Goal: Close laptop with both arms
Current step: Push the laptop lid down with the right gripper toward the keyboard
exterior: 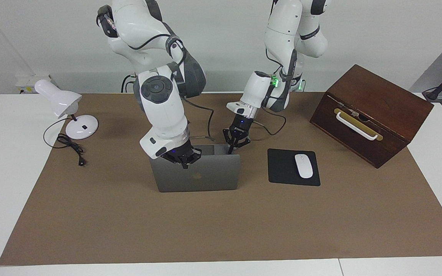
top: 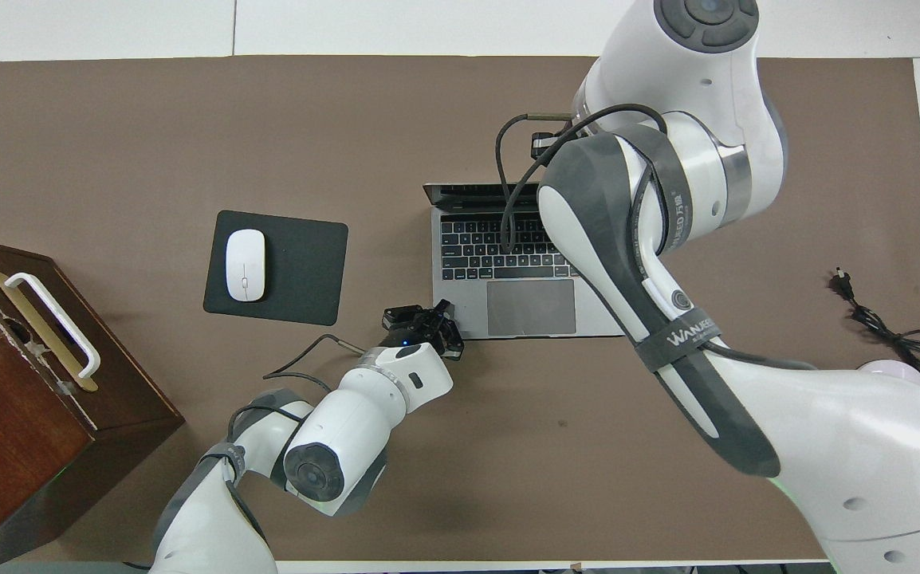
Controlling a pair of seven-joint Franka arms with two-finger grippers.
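The silver-grey laptop (exterior: pixel 205 178) stands half open mid-table on the brown mat, its lid with the dark apple logo leaning toward the robots; the keyboard and palm rest (top: pixel 468 307) show in the overhead view. My right gripper (exterior: pixel 184 165) is shut and presses its tips on the lid's top edge, toward the right arm's end; its own arm hides it in the overhead view. My left gripper (exterior: pixel 230 151) is shut and rests on the base's corner nearest the robots, toward the left arm's end, and shows in the overhead view (top: pixel 444 312).
A black mouse pad (exterior: pixel 282 168) with a white mouse (exterior: pixel 303 165) lies beside the laptop toward the left arm's end. A wooden box (exterior: pixel 370 115) stands past it. A white desk lamp (exterior: pixel 67 111) and its cord (exterior: pixel 71 147) sit at the right arm's end.
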